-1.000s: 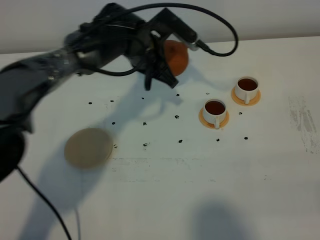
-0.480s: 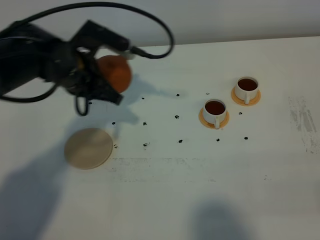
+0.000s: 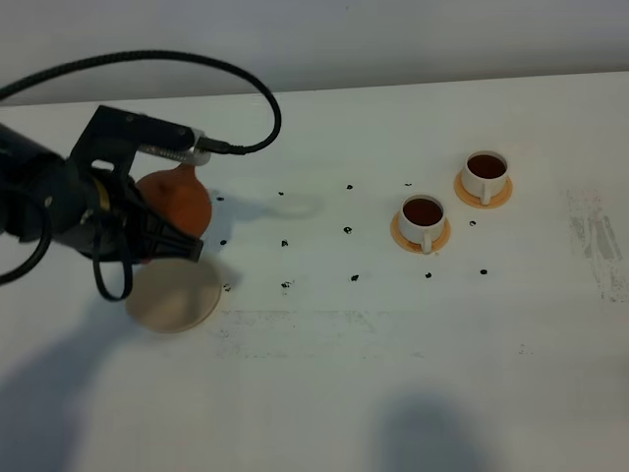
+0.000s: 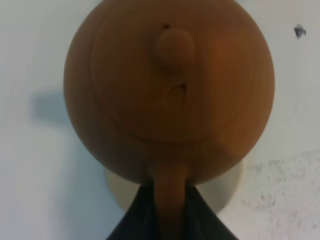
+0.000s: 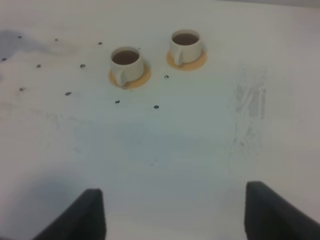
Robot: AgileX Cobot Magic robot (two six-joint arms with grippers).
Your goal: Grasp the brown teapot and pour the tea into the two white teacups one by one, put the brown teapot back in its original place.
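Observation:
The brown teapot [image 3: 180,200] hangs well above the table at the left, over the far edge of the pale tan coaster, its original place [image 3: 177,297]. My left gripper [image 3: 147,236] is shut on the teapot's handle [image 4: 170,200]. In the left wrist view the teapot [image 4: 170,90] is seen from above, with a strip of coaster [image 4: 227,190] showing under it. The two white teacups [image 3: 424,218] [image 3: 486,173] stand on orange saucers at the right, each holding dark tea [image 3: 424,209]. My right gripper [image 5: 177,215] is open and empty, well short of the cups [image 5: 125,62] [image 5: 185,44].
Small dark drops [image 3: 285,285] are scattered over the white table [image 3: 324,393] between the coaster and the cups. A scuffed patch [image 3: 595,246] marks the right side. The left arm's black cable [image 3: 260,88] loops above the teapot.
The left arm has carried the teapot from the back middle of the table leftward and toward the front, still high above the coaster. The cups have not moved.

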